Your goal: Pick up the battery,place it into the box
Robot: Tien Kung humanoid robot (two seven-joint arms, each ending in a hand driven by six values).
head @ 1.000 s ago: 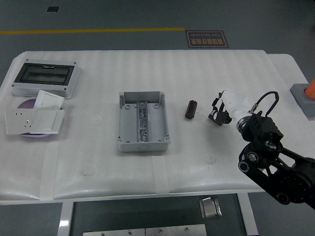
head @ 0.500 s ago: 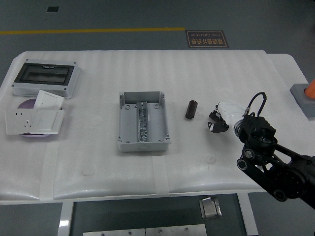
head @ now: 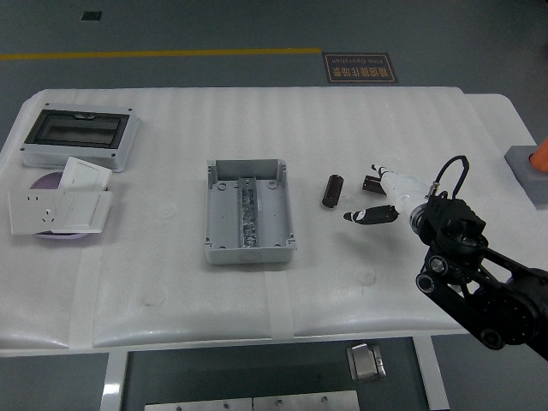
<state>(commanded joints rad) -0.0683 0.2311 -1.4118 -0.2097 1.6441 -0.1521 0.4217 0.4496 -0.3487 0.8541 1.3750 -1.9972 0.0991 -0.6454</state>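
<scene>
The battery [head: 333, 190], a small dark cylinder, lies on the white table [head: 274, 128] just right of the open grey box [head: 248, 211]. The box stands at the table's middle with its lid off and a metal rail inside. My right hand [head: 364, 199] comes in from the lower right, its fingers spread open and empty. Its fingertips [head: 353, 217] point left, a short gap to the right of the battery. The left arm does not show.
A grey enclosure with a dark window [head: 77, 137] stands at the far left. In front of it lie white socket plates [head: 58, 210] on a purple disc. A grey block with an orange object [head: 531, 171] sits at the right edge.
My right hand has opened from a curled pose, bringing its fingertips closer to the battery. The battery and box have not moved.
</scene>
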